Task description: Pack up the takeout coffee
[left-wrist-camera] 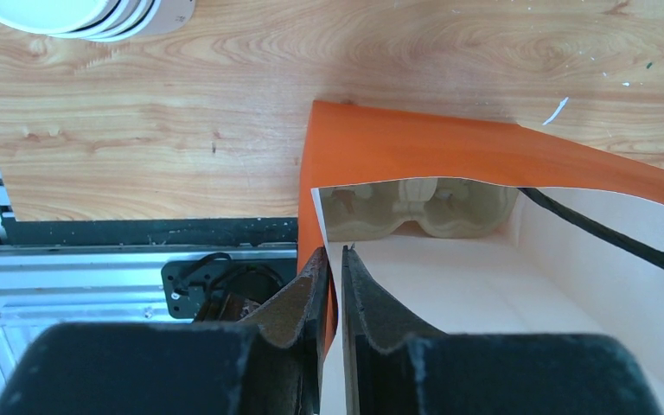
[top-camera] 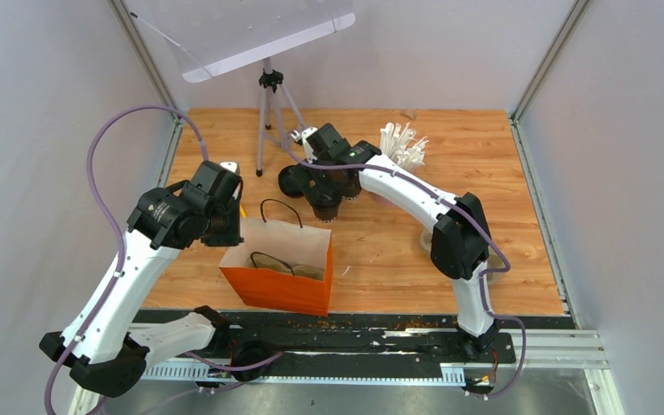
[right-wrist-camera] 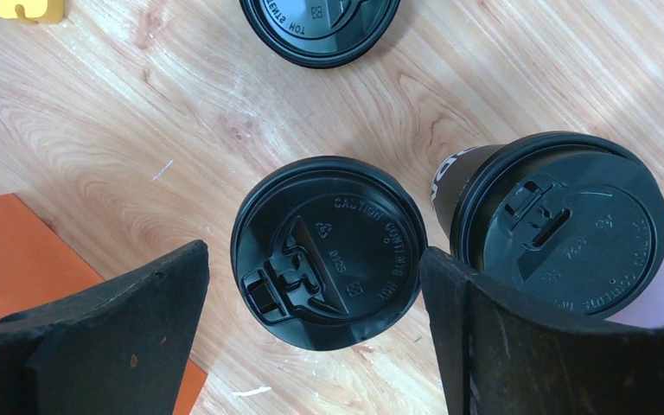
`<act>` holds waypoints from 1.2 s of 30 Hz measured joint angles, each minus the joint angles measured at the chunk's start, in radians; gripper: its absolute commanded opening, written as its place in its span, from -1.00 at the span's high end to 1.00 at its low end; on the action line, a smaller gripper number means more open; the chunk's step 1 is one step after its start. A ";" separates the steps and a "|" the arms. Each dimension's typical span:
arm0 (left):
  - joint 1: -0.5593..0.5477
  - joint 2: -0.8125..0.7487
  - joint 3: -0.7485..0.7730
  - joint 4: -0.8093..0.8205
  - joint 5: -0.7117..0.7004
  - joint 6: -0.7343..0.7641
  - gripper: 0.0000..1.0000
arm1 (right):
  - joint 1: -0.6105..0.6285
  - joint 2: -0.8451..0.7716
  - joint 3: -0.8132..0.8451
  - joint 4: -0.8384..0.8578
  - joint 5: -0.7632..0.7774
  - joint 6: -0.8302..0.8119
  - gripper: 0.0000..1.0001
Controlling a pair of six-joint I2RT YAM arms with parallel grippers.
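The left end effector (left-wrist-camera: 333, 259) is closed on the left top edge of the orange paper bag (top-camera: 277, 290), its two fingers pinching the bag's wall so that only a sliver of orange shows between them. The bag stands upright and open on the wooden surface (top-camera: 484, 173), near its front edge, with one black cord handle (top-camera: 281, 207) arched above the far rim. Down inside the bag, against its bottom, lies the brown pulp cup tray (left-wrist-camera: 419, 207). The right end effector (right-wrist-camera: 311, 255) hangs wide open over the takeout coffee, beyond the bag towards the middle of the surface. Its fingers stand on either side of the lidded coffee cup (right-wrist-camera: 328, 251), seen from straight above: the right finger is at the lid's rim, the left finger clearly apart from it, and the cup is not gripped. Just to the right of that cup stands a second lidded cup (right-wrist-camera: 562, 225), near the first; what shows of its side is dark with pale lettering. A third black lid (right-wrist-camera: 320, 30) sits farther off on the surface, cut by the top of the right wrist view, so whether a cup is under it cannot be told. A bunch of white straws (top-camera: 402, 143) stands near the back of the surface, and a tripod (top-camera: 268, 121) rises at the back left.
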 measured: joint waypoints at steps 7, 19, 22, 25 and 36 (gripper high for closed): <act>0.000 -0.002 0.000 0.000 0.002 -0.001 0.65 | 0.002 0.011 0.000 -0.022 0.014 -0.019 -0.90; 0.000 -0.013 0.000 0.002 0.003 -0.003 0.65 | 0.003 0.019 0.002 -0.042 0.016 -0.036 -0.81; 0.000 -0.014 0.000 0.004 0.003 -0.003 0.65 | 0.003 0.020 0.002 -0.042 0.014 -0.036 -0.78; 0.000 -0.014 0.000 0.007 0.003 -0.003 0.65 | 0.003 0.021 0.002 -0.041 0.007 -0.036 -0.72; 0.000 -0.017 0.000 0.008 0.003 -0.003 0.65 | 0.003 0.021 0.001 -0.041 -0.001 -0.036 -0.58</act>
